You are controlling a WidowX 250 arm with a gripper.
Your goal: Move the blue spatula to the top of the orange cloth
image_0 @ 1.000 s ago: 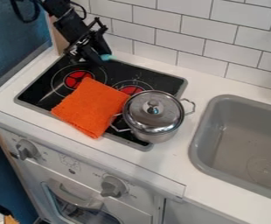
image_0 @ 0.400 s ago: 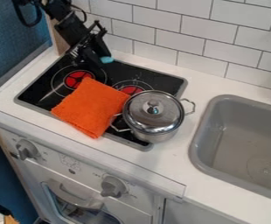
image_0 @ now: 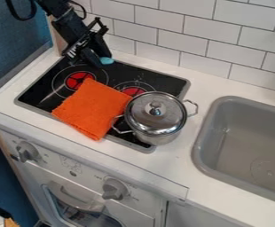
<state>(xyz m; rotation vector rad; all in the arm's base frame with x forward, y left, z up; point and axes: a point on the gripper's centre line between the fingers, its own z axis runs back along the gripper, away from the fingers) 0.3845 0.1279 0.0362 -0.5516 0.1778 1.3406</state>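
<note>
Blue spatula: right at the gripper, near the stove's back edge, apart from the cloth at its 12 to 1 o'clock (only a blue piece is exposed). Gripper: found at the cloth's 12 o'clock; whether it is open, closed or gripping cannot be told. Cloth: orange, laid on the stove. Pot: lidded, set at the cloth's 3 o'clock. Sink: grey, fitted beyond the pot.
</note>
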